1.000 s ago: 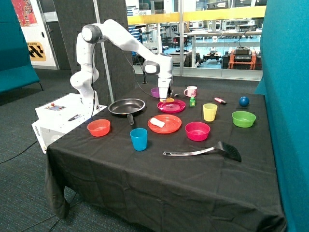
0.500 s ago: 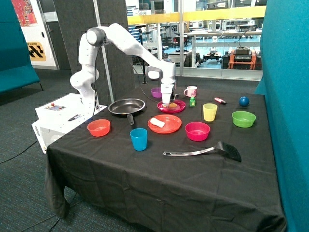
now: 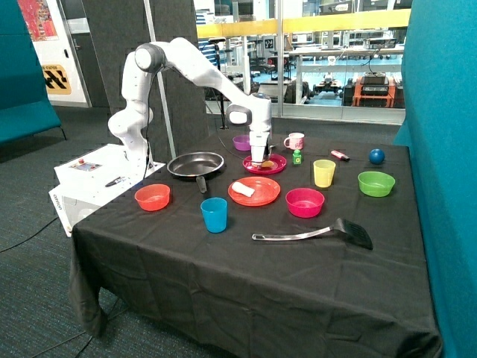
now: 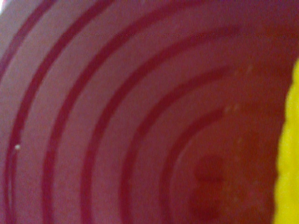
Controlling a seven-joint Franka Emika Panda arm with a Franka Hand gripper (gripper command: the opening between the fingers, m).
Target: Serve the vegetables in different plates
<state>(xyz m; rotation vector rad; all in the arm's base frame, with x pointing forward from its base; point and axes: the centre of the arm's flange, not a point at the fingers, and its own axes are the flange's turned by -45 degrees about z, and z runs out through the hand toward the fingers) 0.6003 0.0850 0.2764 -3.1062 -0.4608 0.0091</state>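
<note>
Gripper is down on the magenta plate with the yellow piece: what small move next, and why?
Probably lift away from the yellow piece. The gripper sits low on the magenta plate, the yellow piece is right at its ribbed surface, and the whitish piece already lies on the orange plate.

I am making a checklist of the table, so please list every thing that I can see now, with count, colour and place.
flat ribbed plates: 2; orange-red plate near the blue cup, magenta plate behind it
white oblong vegetable piece: 1, on the orange-red plate
yellow vegetable piece: 1, on the magenta plate
black frying pan: 1, beside the magenta plate
blue plastic cup: 1, front
green bowl: 1, far side
black spatula: 1, front
gripper: 1, white, down at the magenta plate
</note>
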